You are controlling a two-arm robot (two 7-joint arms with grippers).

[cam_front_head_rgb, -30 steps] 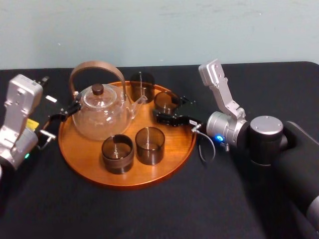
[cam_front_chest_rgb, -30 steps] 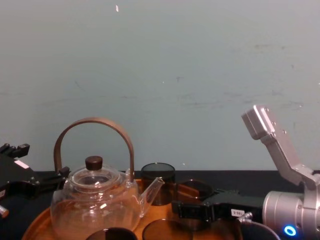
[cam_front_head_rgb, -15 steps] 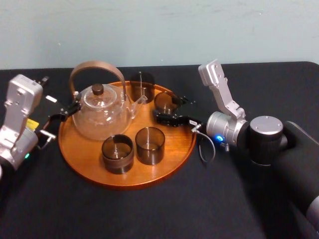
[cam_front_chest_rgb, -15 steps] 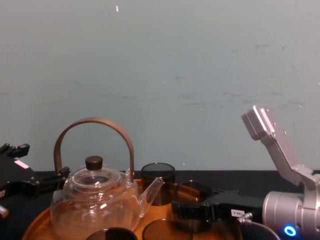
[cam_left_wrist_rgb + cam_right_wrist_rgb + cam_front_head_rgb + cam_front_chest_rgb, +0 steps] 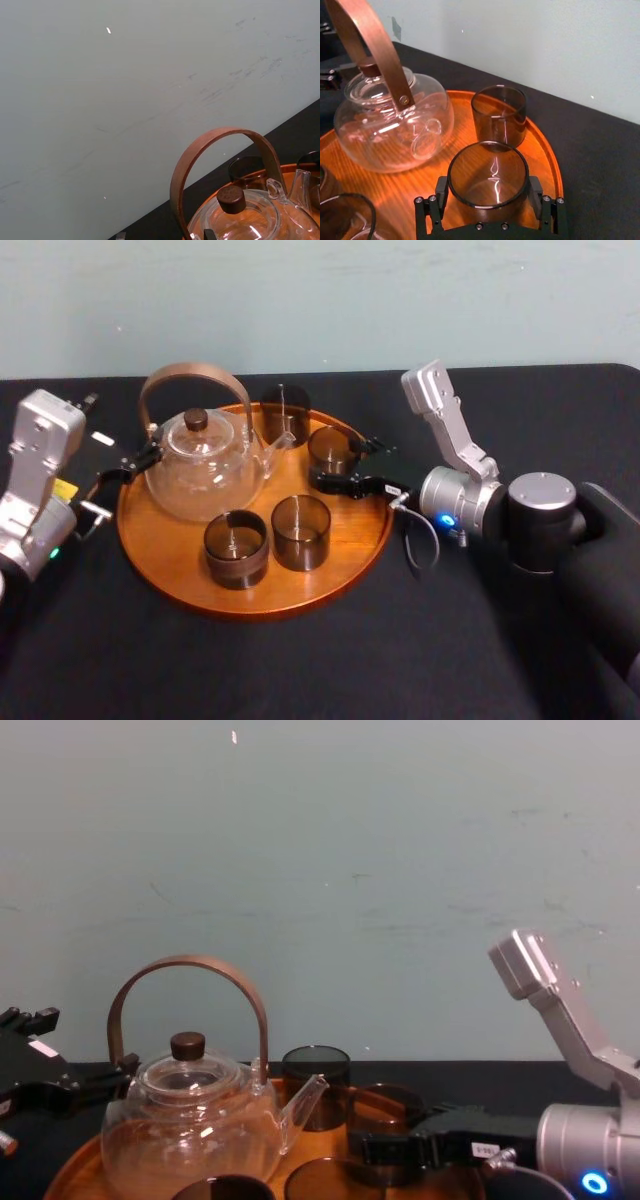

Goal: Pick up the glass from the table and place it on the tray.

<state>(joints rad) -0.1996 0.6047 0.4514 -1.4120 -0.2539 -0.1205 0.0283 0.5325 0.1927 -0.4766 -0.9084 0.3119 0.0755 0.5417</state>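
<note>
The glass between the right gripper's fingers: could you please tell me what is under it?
Through the glass the orange wood of the tray shows beneath it. Whether its base actually touches the wood is hidden: the right gripper covers its lower edge.

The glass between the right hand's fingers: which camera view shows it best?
The right wrist view: the glass is close, its whole rim and inside visible. The head view shows it small, from above; the chest view shows its side, partly behind the right hand.
</note>
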